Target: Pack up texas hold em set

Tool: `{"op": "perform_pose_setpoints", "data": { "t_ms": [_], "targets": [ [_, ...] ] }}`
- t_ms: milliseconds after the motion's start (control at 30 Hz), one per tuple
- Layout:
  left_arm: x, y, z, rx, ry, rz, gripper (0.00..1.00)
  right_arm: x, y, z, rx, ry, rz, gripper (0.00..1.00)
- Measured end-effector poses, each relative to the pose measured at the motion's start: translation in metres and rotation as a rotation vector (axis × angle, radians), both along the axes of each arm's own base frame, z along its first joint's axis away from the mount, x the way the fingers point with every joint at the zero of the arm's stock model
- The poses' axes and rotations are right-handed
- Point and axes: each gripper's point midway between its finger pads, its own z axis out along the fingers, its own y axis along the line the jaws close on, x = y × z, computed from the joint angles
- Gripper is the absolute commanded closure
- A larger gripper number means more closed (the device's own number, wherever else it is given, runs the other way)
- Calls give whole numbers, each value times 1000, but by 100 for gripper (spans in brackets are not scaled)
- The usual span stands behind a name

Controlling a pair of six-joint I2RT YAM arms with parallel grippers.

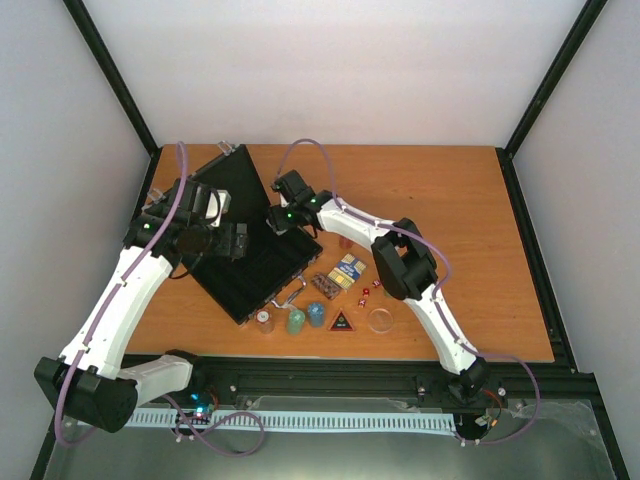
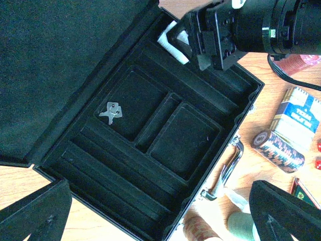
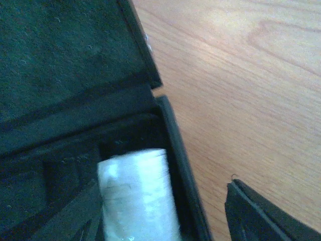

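1. Left gripper (image 2: 160, 187) hovers over the open case (image 1: 256, 268), fingers spread wide with nothing between them.
2. Left of centre on the table, the case has its lid propped back. The tray holds only small keys (image 2: 113, 111) in one pocket (plus a white chip stack (image 3: 136, 196) in the far corner slot).
3. Right gripper (image 1: 281, 218) is at that corner, jaws apart. One finger is beside the white stack and the other is outside the case wall, so nothing is clamped.
4. Loading looks barely begun. Near the handle lie a card deck (image 1: 348, 270), chip rolls (image 1: 324, 285), red dice (image 1: 366, 292), a black triangle (image 1: 342, 322) and a clear disc (image 1: 380, 319). The next move calls for lifting clear and fetching another roll.
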Motion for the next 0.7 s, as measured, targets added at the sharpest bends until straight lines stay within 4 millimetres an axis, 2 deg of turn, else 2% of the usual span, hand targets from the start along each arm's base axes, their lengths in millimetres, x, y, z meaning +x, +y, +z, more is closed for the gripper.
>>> {"op": "perform_pose_setpoints", "data": {
  "t_ms": [67, 233, 333, 367, 500, 633, 700],
  "targets": [
    [0, 0, 0, 1, -1, -2, 0, -2, -6, -8, -30, 11, -15, 18],
    [0, 0, 0, 2, -1, -3, 0, -8, -18, -18, -73, 26, -30, 14],
    [0, 0, 0, 2, -1, -2, 0, -13, -25, -15, -96, 28, -36, 1],
    [0, 0, 0, 2, -1, -2, 0, -14, -28, -12, -101, 25, -41, 0],
    [0, 0, 0, 4, -2, -1, 0, -17, -43, 19, -126, -24, -52, 0],
    [0, 1, 0, 7, -2, 0, 0, -22, -58, 68, -125, -96, -66, 0],
    [0, 1, 0, 9, -3, 2, 0, -25, -68, 86, -136, -116, -80, 0]
  ]
}}
